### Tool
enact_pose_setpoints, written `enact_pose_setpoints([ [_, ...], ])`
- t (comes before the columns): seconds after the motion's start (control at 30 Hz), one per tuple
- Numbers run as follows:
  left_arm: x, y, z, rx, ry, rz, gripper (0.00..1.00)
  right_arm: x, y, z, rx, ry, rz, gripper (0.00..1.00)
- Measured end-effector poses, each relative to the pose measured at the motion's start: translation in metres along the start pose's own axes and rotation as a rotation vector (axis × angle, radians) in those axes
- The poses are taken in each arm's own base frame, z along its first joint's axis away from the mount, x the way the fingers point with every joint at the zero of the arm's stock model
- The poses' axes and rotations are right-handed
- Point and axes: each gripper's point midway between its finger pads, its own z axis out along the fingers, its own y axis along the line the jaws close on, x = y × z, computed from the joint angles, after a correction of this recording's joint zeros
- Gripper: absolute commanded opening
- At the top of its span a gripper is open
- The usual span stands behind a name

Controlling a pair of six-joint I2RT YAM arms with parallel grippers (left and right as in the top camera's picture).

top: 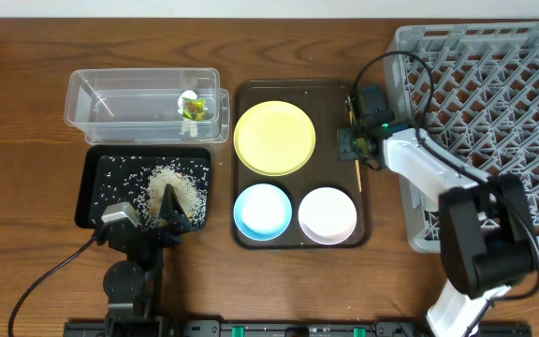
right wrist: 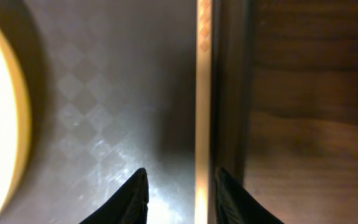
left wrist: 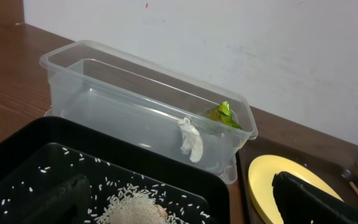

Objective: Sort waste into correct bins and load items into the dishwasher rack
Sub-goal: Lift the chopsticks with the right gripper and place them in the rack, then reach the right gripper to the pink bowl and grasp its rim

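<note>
The green-and-yellow wrapper and the crumpled white scrap lie in the clear tub. Rice grains are piled in the black tray. My left gripper is open and empty, well above the rice. The yellow plate, the blue bowl and the white bowl sit on the brown serving tray. My right gripper is closing, its fingers on either side of the chopsticks at the tray's right rim.
The grey dishwasher rack fills the right side, and the right arm reaches from in front of it. Bare wooden table shows to the left of the tub and the black tray. A cable runs along the front left.
</note>
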Motion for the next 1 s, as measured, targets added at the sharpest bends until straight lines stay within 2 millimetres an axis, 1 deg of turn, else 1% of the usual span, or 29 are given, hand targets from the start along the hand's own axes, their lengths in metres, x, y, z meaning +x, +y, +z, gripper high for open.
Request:
enact_pose_setpoints([
  [0.13,0.000,0.000,0.000,0.000,0.000,0.000,0.95,0.004,0.001,0.011,-0.002,0.013,-0.012,0.29],
  [0.2,0.000,0.000,0.000,0.000,0.000,0.000,0.95,0.004,0.000,0.012,-0.001,0.012,-0.015,0.22],
  [0.27,0.000,0.000,0.000,0.000,0.000,0.000,0.95,0.004,0.000,0.012,0.003,0.016,-0.018,0.10],
  [0.37,0.000,0.000,0.000,0.000,0.000,0.000,0.95,0.006,0.002,0.012,-0.009,0.022,-0.022,0.01],
  [0.5,0.000,0.000,0.000,0.000,0.000,0.000,0.95,0.009,0.010,0.009,-0.057,0.040,-0.023,0.01],
  [0.6,0.000,0.000,0.000,0.000,0.000,0.000,0.95,0.009,0.018,0.001,-0.116,0.049,-0.019,0.01],
  [0.67,0.000,0.000,0.000,0.000,0.000,0.000,0.95,0.001,0.022,-0.016,-0.155,0.016,-0.014,0.01],
  [0.73,0.000,0.000,0.000,0.000,0.000,0.000,0.95,-0.018,0.021,-0.045,-0.190,-0.058,-0.007,0.01],
  [0.77,0.000,0.000,0.000,0.000,0.000,0.000,0.95,-0.030,0.017,-0.064,-0.203,-0.110,-0.005,0.01],
  [0.83,0.000,0.000,0.000,0.000,0.000,0.000,0.95,-0.054,-0.001,-0.105,-0.206,-0.229,0.001,0.01],
  [0.87,0.000,0.000,0.000,0.000,0.000,0.000,0.95,-0.063,-0.011,-0.121,-0.199,-0.277,0.006,0.01],
  [0.9,0.000,0.000,0.000,0.000,0.000,0.000,0.95,-0.072,-0.026,-0.138,-0.179,-0.330,0.017,0.01],
  [0.93,0.000,0.000,0.000,0.000,0.000,0.000,0.95,-0.080,-0.041,-0.151,-0.153,-0.374,0.030,0.01],
  [0.97,0.000,0.000,0.000,0.000,0.000,0.000,0.95,-0.085,-0.054,-0.160,-0.129,-0.406,0.041,0.01],
  [1.0,0.000,0.000,0.000,0.000,0.000,0.000,0.96,-0.090,-0.071,-0.168,-0.095,-0.432,0.058,0.01],
])
